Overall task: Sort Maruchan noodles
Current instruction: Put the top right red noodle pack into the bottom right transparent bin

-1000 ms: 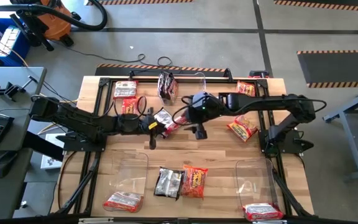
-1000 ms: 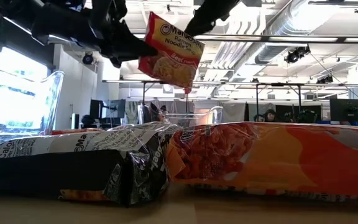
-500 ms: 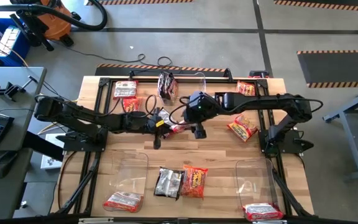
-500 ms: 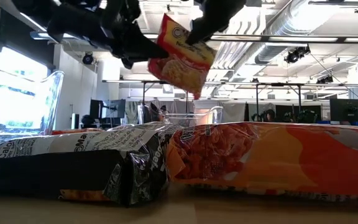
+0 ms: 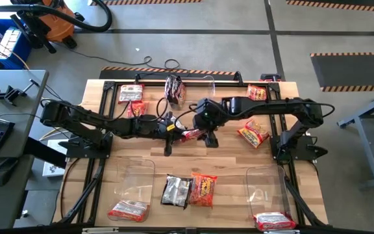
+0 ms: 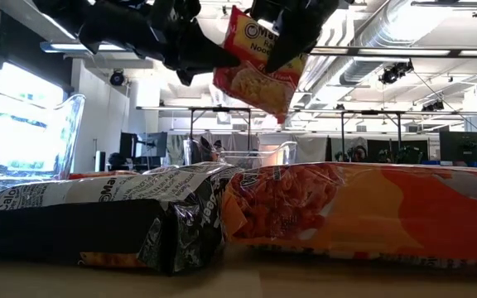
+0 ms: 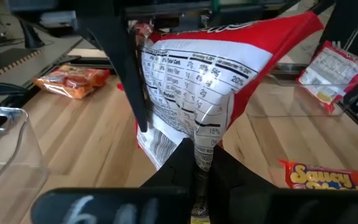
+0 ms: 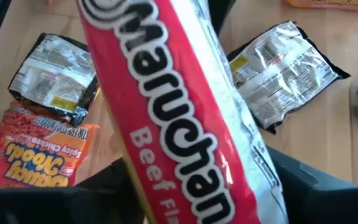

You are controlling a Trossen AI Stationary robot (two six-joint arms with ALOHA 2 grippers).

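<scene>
Jaws of left gripper (image 5: 174, 132) (image 5: 206, 136) apparently clamp red packet (image 5: 190, 134) midair.

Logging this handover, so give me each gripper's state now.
Left gripper: shut on the red beef packet, held above the table.
Right gripper: at the same packet's other end; cannot tell whether it grips.

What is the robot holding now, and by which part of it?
The left hand pinches a red Maruchan beef packet by its lower edge seam; the right hand meets it too, its grip unclear.
</scene>
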